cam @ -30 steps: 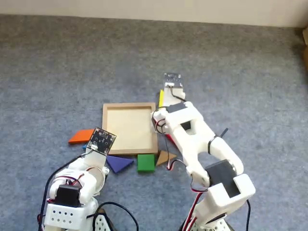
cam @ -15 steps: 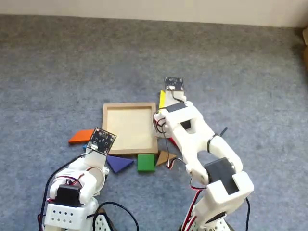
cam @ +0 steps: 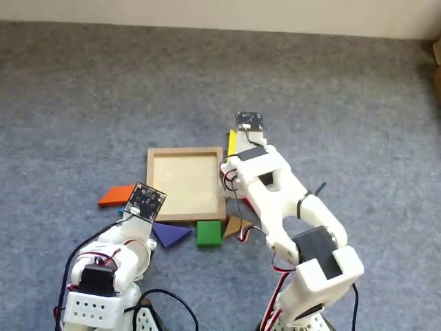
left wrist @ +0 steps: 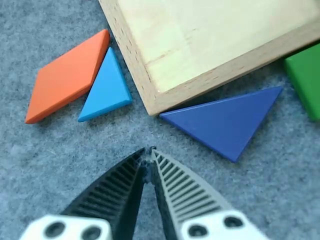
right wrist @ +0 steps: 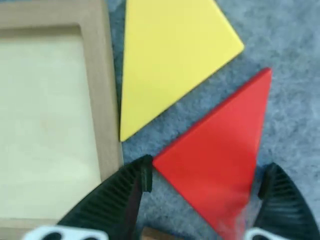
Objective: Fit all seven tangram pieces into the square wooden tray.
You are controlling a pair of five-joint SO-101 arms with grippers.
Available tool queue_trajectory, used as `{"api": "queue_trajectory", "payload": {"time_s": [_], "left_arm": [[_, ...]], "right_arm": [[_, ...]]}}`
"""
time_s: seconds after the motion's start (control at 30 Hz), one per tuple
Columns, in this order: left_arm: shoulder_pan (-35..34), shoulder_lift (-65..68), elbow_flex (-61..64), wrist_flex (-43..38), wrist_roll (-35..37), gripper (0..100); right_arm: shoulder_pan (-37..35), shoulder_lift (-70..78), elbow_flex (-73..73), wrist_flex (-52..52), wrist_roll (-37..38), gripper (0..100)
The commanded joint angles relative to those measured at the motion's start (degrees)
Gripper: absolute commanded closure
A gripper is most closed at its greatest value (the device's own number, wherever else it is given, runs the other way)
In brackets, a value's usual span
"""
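The square wooden tray [cam: 185, 150] lies flat near the middle of the bench, which has a grey carpet cover, and its floor is bare. All seven pieces lie on the bench outside the tray.

At the tray's right rim, toward the far edge of the bench, lies the flat yellow triangle [right wrist: 170, 55], with one corner touching the rim or almost touching it. Just beside it, nearer to the arms, is the flat red triangle [right wrist: 220, 155]. The right hand [right wrist: 207, 175] is low over this red triangle with its fingers apart, one finger on each side of the piece. I cannot tell whether the fingers touch it.

Along the tray's rim that faces the near edge of the bench there are the dark blue triangle [left wrist: 225, 120], the green square [left wrist: 305, 82] and the small brown triangle [cam: 236, 225]. Beside the tray's near left corner lies the light blue triangle [left wrist: 106, 89], and the orange parallelogram [left wrist: 67, 77] lies against its outer side.

The left hand [left wrist: 150, 152] hangs over the carpet just before that corner, between the light blue triangle and the dark blue triangle. Its fingers are together and hold nothing.
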Motion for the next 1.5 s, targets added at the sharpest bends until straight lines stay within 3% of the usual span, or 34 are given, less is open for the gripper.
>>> {"api": "queue_trajectory", "payload": {"time_s": [0.0,0.63,0.87,1.07,1.47], "left_arm": [[-0.31,-2.86,1.10,0.09,0.26,99],[-0.31,-2.86,1.10,0.09,0.26,99],[-0.31,-2.86,1.10,0.09,0.26,99],[-0.31,-2.86,1.10,0.09,0.26,99],[-0.31,-2.86,1.10,0.09,0.26,99]], "right_arm": [[1.01,-0.48,-1.98,-0.48,-0.62,67.1],[1.98,-0.40,-1.36,-3.65,-0.62,67.6],[2.07,-0.75,-1.36,-3.65,-0.18,82.0],[2.07,-1.36,-1.36,-3.56,-0.09,82.7],[-0.04,-17.45,-1.36,1.71,-0.09,82.8]]}}
